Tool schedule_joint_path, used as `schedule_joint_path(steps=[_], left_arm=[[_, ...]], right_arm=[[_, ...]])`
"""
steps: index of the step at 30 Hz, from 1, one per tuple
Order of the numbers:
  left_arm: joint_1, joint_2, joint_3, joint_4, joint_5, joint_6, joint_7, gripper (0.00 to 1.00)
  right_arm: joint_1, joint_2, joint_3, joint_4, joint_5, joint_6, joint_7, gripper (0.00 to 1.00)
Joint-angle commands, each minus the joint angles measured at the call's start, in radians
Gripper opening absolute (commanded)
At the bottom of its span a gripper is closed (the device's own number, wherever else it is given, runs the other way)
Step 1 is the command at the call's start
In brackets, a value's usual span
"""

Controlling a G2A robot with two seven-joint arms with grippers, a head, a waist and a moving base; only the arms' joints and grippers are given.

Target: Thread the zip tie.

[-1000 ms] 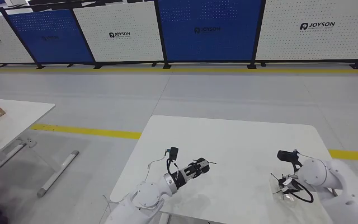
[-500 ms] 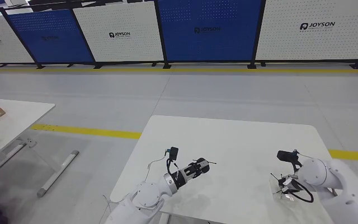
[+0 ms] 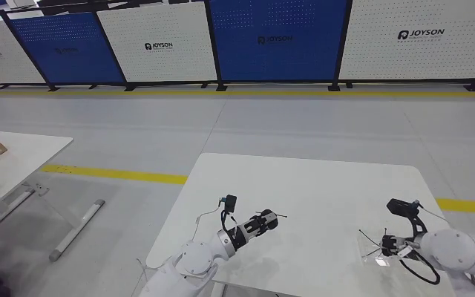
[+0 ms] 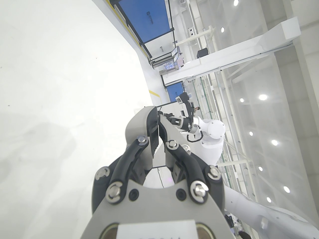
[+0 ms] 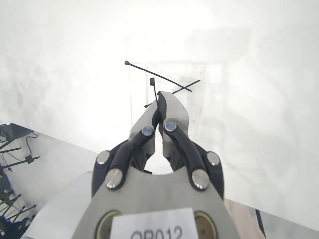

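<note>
Table (image 3: 312, 185): zip tie (image 5: 151, 81) along gripper (image 5: 159, 98), seemingly

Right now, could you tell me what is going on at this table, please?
The robot's right hand is shut on a zip tie that is to be threaded, near spare ties lying crossed on a clear sheet on the white table. The left hand, farther off, is shut on a thin black strip, apparently another tie. The hands are apart, so nothing is threaded yet.

White table (image 3: 312, 185), pegboard panels (image 3: 276, 56) behind
</note>
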Motion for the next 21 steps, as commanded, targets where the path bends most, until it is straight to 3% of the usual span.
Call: schedule_joint_path(steps=[1,12,14,17,21], left_arm=[[0.000,0.000,0.000,0.000,0.000,0.000,0.000,0.00],[0.000,0.000,0.000,0.000,0.000,0.000,0.000,0.00],[0.000,0.000,0.000,0.000,0.000,0.000,0.000,0.00],[0.000,0.000,0.000,0.000,0.000,0.000,0.000,0.00],[0.000,0.000,0.000,0.000,0.000,0.000,0.000,0.00]], right_arm=[[0.005,-0.001,-0.003,0.002,-0.001,0.001,0.001,0.00],[0.005,-0.001,-0.003,0.002,-0.001,0.001,0.001,0.00],[-0.003,-0.002,0.000,-0.002,0.005,-0.009,-0.035,0.00],[-0.033,-0.002,0.047,-0.035,0.032,0.020,-0.129,0.00],[-0.127,-0.001,0.158,-0.096,0.116,0.023,-0.270,0.00]])
